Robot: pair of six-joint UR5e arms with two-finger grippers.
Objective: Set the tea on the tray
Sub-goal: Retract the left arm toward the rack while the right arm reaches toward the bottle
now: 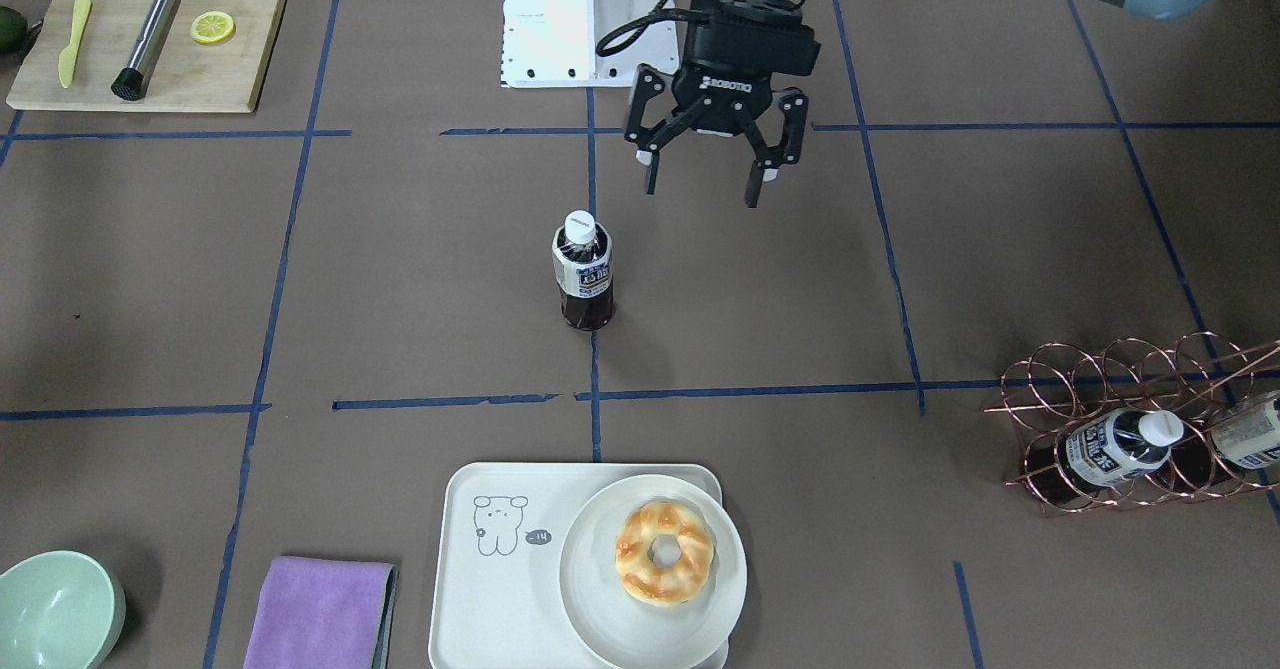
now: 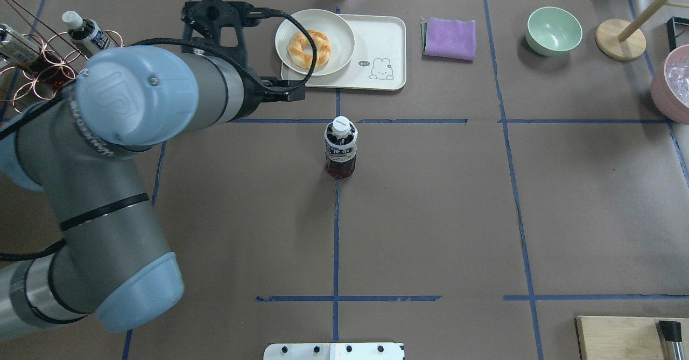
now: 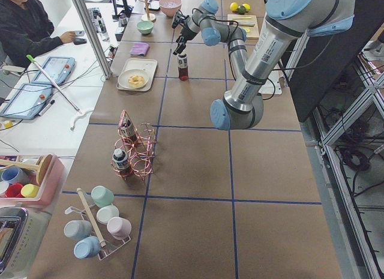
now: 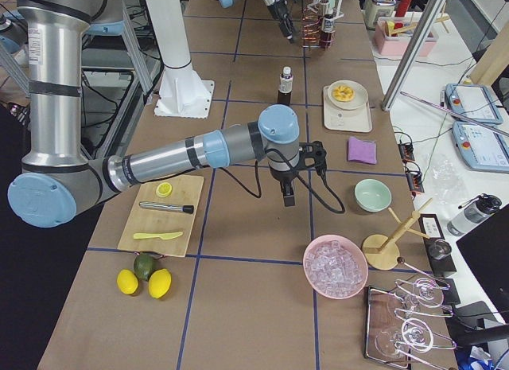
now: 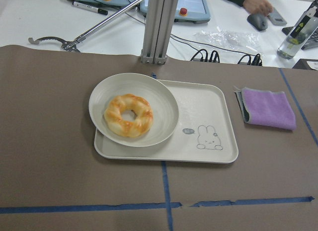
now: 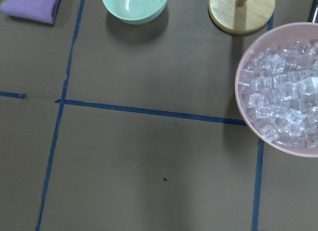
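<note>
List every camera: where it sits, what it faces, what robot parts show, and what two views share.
Front-facing: across the table, facing the base; open left gripper shows.
Overhead: behind the base, looking down; left arm.
Exterior left: table's end; left arm near.
Exterior right: opposite end; right arm near.
Left wrist: faces the tray; no robot parts.
Right wrist: over the ice bowl; none.
Shared: front-facing and overhead show the tea.

Three bottles (two racked), one tray

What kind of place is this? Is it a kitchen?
Probably a robot lab, not a kitchen: big robot arms work over a table marked with blue tape, and a person sits beside it with control tablets.
</note>
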